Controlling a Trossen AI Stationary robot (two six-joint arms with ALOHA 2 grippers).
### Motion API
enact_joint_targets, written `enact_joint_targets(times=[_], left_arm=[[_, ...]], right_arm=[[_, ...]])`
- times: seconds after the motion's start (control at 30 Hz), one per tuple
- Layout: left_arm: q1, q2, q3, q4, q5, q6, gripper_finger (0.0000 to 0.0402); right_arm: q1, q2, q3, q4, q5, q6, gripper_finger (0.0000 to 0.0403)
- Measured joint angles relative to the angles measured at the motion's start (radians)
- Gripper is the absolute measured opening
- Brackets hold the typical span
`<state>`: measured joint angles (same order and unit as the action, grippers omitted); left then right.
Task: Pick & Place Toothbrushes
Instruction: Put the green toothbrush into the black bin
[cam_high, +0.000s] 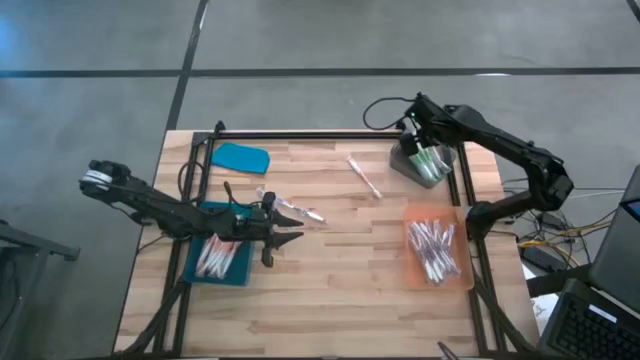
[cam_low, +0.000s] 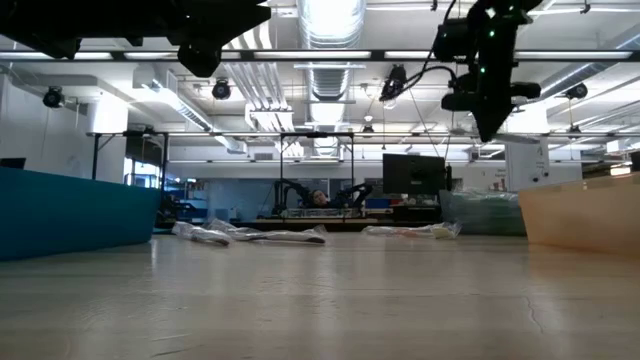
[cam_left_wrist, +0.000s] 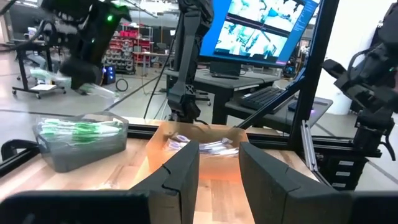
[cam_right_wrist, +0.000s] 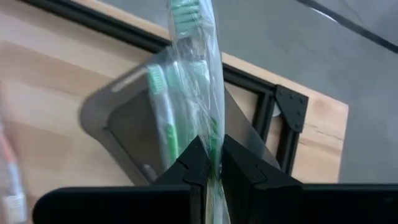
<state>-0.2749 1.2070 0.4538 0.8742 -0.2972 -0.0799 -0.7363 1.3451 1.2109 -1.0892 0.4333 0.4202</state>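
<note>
The right gripper (cam_right_wrist: 211, 163) hung over the grey tray (cam_high: 408, 167) at the far right, pinched tight on a wrapped green toothbrush (cam_right_wrist: 198, 74). A clean drop probably meant lowering it among the green brushes before letting go. The left gripper (cam_high: 290, 228), half open and empty, waited by the blue tray (cam_high: 191, 262).
</note>
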Motion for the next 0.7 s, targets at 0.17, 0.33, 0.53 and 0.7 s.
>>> enact_joint_targets(times=[0.17,0.33,0.53,0.7], left_arm=[[0.000,0.000,0.000,0.000,0.000,0.004,0.0120],[0.000,0.000,0.000,0.000,0.000,0.018,0.0120],[0.000,0.000,0.000,0.000,-0.001,0.021,0.0120],[0.000,0.000,0.000,0.000,-0.001,0.021,0.0120]], right_arm=[[-0.025,0.062,-0.005,0.003,0.003,-0.037,0.0022],[-0.031,0.116,-0.007,0.004,0.003,-0.059,0.0022],[-0.034,0.161,-0.039,0.017,0.003,-0.076,0.0022],[-0.042,0.179,-0.080,0.065,0.004,-0.084,0.0022]])
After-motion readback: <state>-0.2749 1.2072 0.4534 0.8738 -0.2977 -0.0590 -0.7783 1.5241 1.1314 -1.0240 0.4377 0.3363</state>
